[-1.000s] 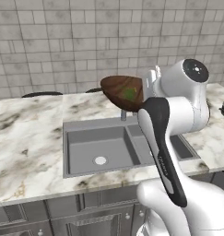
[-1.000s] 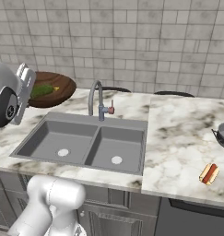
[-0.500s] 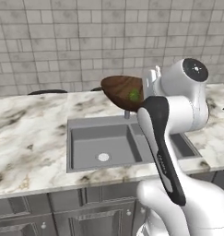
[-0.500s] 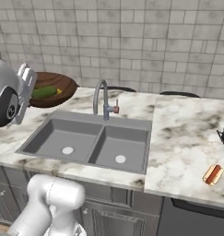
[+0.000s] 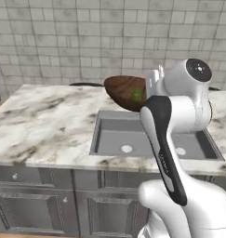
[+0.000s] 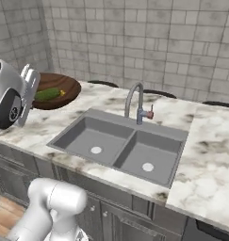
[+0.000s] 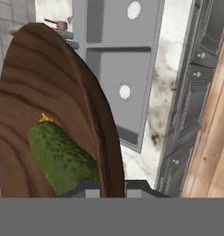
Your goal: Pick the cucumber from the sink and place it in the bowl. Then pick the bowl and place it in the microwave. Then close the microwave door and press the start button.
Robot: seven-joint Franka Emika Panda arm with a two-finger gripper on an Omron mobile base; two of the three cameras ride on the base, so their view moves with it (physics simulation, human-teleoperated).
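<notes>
Sink (image 6: 120, 146) lies recessed in the marble counter (image 5: 44, 125), with the bowl (image 6: 57, 89) raised clear at its 10 o'clock. Gripper (image 7: 112, 185) is nearly closed, pinching the bowl's rim. Cucumber (image 7: 60, 159) rests inside the bowl.

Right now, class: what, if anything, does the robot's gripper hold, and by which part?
The gripper holds the wide dark brown wooden bowl by its rim, with the green cucumber lying inside.

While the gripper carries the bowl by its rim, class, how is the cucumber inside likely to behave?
The cucumber is stubby and rounded, lying loose, so it would probably roll if the bowl tilts. The shallow wall may hold it only weakly. The gripper pinches one edge, so the bowl could sag.
</notes>
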